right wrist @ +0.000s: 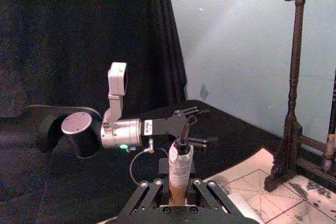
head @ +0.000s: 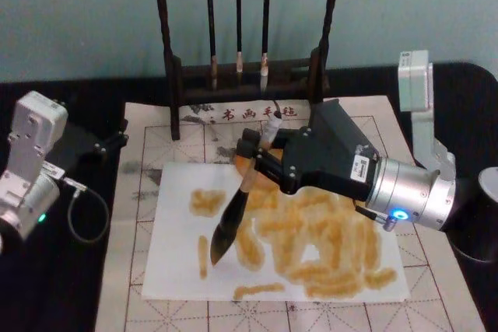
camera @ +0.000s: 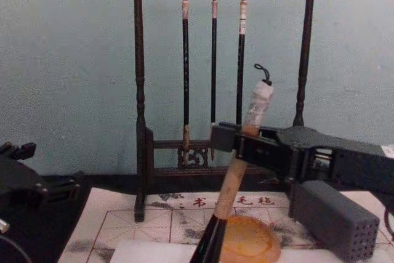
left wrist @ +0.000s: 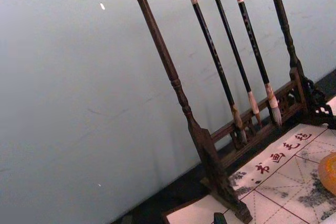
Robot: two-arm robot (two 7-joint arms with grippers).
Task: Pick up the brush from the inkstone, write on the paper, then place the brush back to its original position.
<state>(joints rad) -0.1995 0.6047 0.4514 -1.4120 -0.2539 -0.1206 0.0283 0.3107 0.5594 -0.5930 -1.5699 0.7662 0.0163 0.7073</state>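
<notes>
My right gripper (head: pixel 253 161) is shut on the tan handle of the thick brush (head: pixel 233 219). The brush slants down, and its dark bristle tip rests on or just above the left half of the white paper (head: pixel 179 262). Many orange-brown strokes cover the sheet. From the chest, the brush (camera: pixel 231 189) leans with its whitish cap and loop at the top, in front of the orange inkstone (camera: pixel 249 241). The right wrist view looks along the cap (right wrist: pixel 180 163). My left gripper (head: pixel 117 141) is parked open off the mat's left edge, also seen as the left gripper (right wrist: pixel 197 126).
A dark wooden rack (head: pixel 175 75) with three thin hanging brushes (camera: pixel 213 60) stands at the back of the beige gridded mat (head: pixel 148 153). A grey block with small holes (camera: pixel 335 220) sits at the right, beside the inkstone. Black cloth surrounds the mat.
</notes>
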